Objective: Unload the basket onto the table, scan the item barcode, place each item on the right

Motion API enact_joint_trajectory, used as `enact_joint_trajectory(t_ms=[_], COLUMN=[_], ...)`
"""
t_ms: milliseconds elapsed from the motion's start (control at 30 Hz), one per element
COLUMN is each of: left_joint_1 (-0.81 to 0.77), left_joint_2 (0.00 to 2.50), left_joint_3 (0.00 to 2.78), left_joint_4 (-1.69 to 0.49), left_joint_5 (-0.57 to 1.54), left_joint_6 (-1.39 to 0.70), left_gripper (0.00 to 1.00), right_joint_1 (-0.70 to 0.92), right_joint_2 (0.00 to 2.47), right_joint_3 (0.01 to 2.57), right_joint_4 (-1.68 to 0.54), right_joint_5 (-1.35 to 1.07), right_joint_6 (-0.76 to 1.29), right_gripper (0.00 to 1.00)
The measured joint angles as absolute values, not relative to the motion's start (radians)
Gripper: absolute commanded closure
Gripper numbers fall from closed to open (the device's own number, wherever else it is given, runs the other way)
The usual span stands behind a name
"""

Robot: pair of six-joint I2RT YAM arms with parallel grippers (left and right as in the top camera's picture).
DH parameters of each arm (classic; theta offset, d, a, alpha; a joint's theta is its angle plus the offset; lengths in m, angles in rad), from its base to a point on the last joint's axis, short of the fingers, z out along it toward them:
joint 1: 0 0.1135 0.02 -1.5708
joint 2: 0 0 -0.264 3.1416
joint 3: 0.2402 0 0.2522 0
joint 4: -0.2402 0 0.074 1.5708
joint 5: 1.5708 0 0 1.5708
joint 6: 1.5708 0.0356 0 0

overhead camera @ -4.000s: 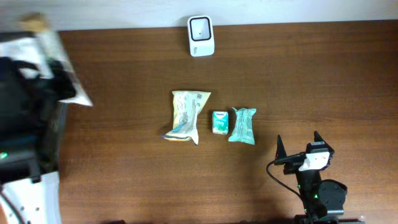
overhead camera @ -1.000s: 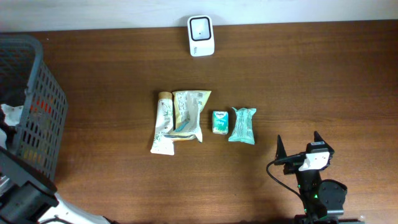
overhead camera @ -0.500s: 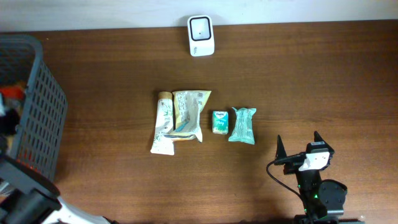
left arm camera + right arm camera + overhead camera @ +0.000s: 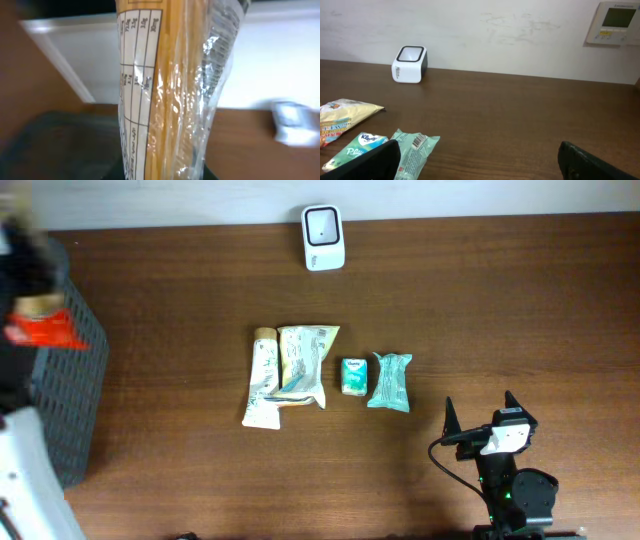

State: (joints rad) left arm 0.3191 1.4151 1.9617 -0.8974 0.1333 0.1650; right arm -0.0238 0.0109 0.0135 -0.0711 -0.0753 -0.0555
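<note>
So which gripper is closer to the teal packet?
Right. The right gripper stands open a little way off the teal packet, toward the robot; the left gripper is far off at the left, over the basket, holding a yellow pack.

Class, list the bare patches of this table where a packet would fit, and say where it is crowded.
Bare: the strip between scanner and pouch; the stretch between basket and tube pack; everything right of the scanner. Crowded: the row from tube pack to wipes pack.

Overhead: fixed, straight down on counter, scanner at far edge.
Right wrist: low, faces scanner from afar.
Left wrist: tight against packet, scanner blurred beyond.
</note>
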Motion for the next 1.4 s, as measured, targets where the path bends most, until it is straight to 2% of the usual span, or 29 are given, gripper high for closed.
enact_joint_trajectory(t_ms=[100, 200, 367, 567, 700, 733, 767, 800, 900, 1100, 1233, 1400], left_joint_1=[0.141, 0.033, -0.014, -0.014, -0.014, -0.014, -0.014, -0.014, -0.014, -0.014, -0.014, 0.030], left_joint_2=[1.405, 1.461, 1.682, 1.796, 1.796, 1.796, 1.799, 1.802, 1.800, 1.741, 1.517, 1.246], left_joint_3=[1.967, 1.960, 1.840, 1.586, 1.348, 1.291, 1.206, 1.180, 1.087, 1.110, 1.264, 1.345], left_joint_4=[-1.069, -1.203, -1.266, -1.134, -0.898, -0.843, -0.748, -0.725, -0.590, -0.610, -0.624, -0.622], left_joint_5=[0.149, 0.150, 0.146, 0.144, 0.153, 0.155, 0.154, 0.154, 0.159, 0.162, 0.157, 0.007], left_joint_6=[0.101, 0.057, 0.029, -0.017, -0.073, -0.088, -0.108, -0.116, -0.130, -0.136, -0.089, -0.034], left_gripper=[1.00, 1.00, 1.00, 1.00, 0.98, 0.78, 0.36, 0.01, 0.01, 0.01, 0.01, 0.01], right_joint_1=[-0.024, -0.024, -0.024, -0.024, -0.024, -0.024, -0.024, -0.024, -0.024, -0.024, -0.024, -0.024], right_joint_2=[0.011, 0.011, 0.011, 0.011, 0.010, 0.010, 0.010, 0.010, 0.010, 0.010, 0.010, 0.010], right_joint_3=[0.014, 0.014, 0.014, 0.014, 0.014, 0.014, 0.014, 0.014, 0.014, 0.014, 0.014, 0.014], right_joint_4=[-0.071, -0.071, -0.071, -0.072, -0.071, -0.072, -0.071, -0.072, -0.071, -0.071, -0.071, -0.071], right_joint_5=[-0.075, -0.075, -0.075, -0.075, -0.075, -0.075, -0.075, -0.075, -0.075, -0.075, -0.075, -0.075], right_joint_6=[-0.056, -0.056, -0.057, -0.056, -0.056, -0.056, -0.056, -0.056, -0.056, -0.056, -0.056, -0.056], right_gripper=[0.01, 0.01, 0.01, 0.01, 0.01, 0.01, 0.01, 0.01, 0.02, 0.01, 0.01, 0.01])
